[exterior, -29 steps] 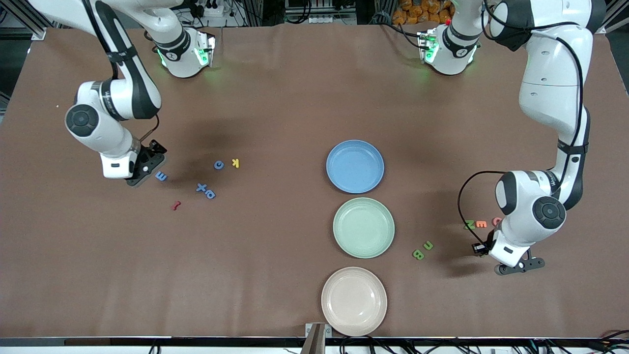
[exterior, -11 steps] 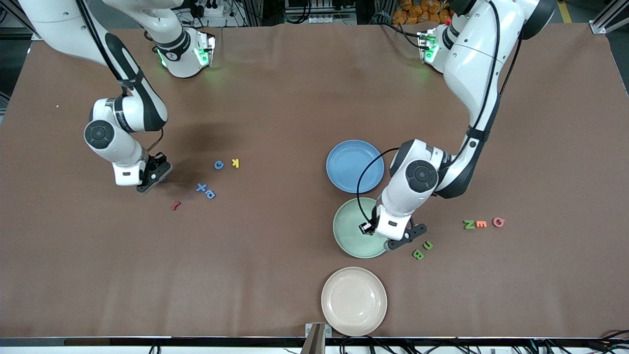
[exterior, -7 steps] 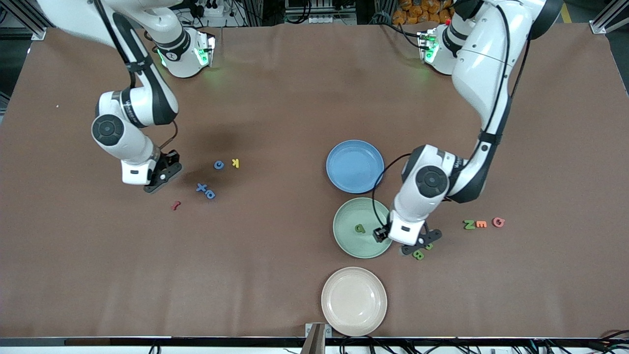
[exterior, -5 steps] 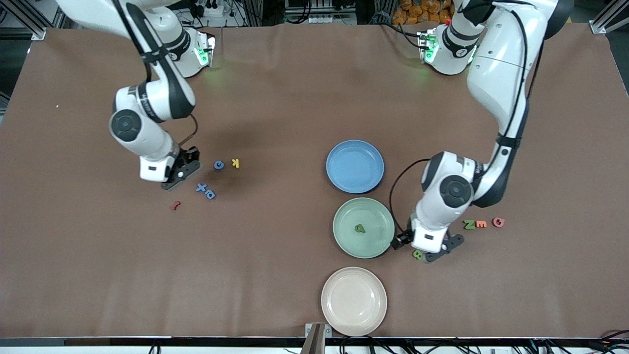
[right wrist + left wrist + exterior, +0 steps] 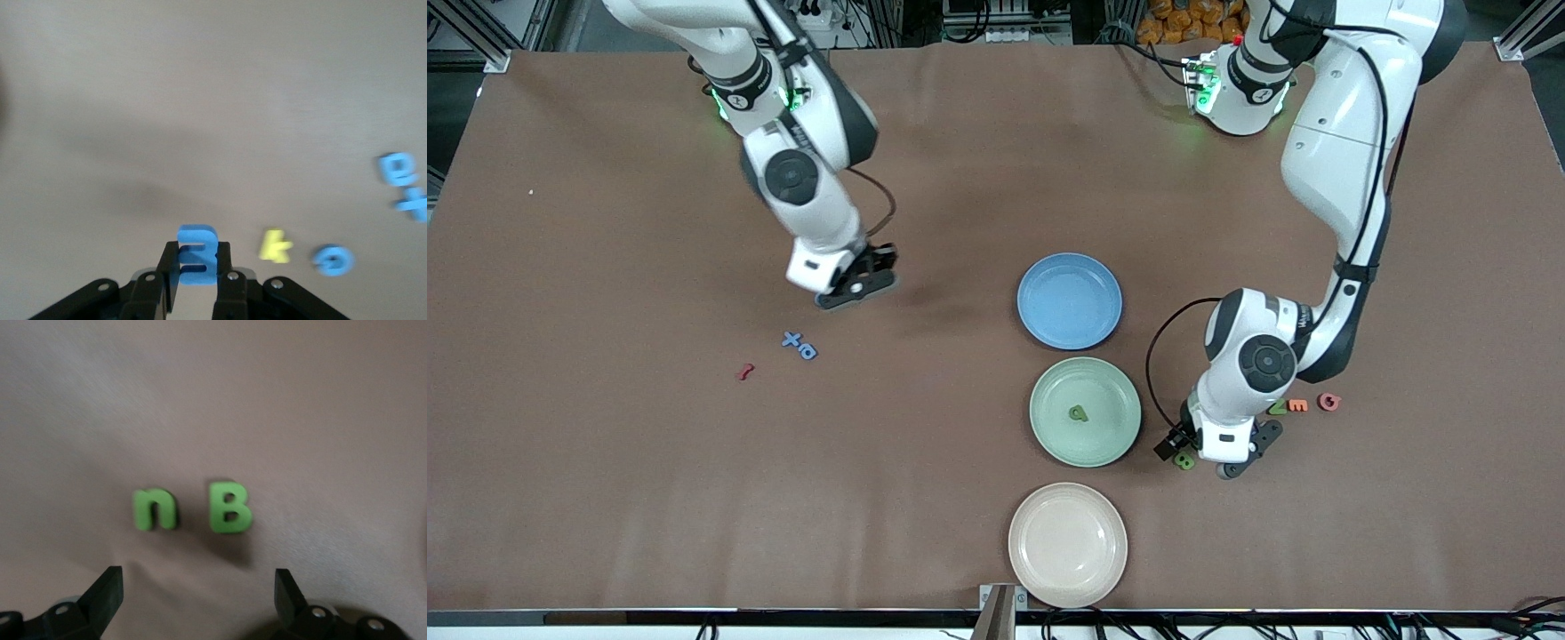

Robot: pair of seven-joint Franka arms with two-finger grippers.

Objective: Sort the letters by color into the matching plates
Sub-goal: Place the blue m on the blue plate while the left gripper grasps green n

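My right gripper (image 5: 859, 286) hangs over the table between the loose blue letters and the blue plate (image 5: 1069, 300), shut on a blue letter (image 5: 197, 261). Below it the right wrist view shows a blue c (image 5: 332, 260) and two more blue letters (image 5: 398, 169); in the front view that pair (image 5: 799, 345) lies nearer the camera. My left gripper (image 5: 1238, 453) is open and empty, low over a green n (image 5: 155, 509) and a green B (image 5: 229, 507) beside the green plate (image 5: 1107, 391). One green letter (image 5: 1078, 412) lies in that plate. Another green letter (image 5: 1278, 407) peeks out by the left arm.
A yellow k (image 5: 275, 246) lies beside the blue c. A red piece (image 5: 744, 371) lies toward the right arm's end. An orange E (image 5: 1299, 405) and a pink G (image 5: 1328, 402) sit toward the left arm's end. A beige plate (image 5: 1067, 544) is nearest the camera.
My left gripper opened, left a green letter in the green plate and moved over the B and n. My right gripper carried its blue letter toward the blue plate.
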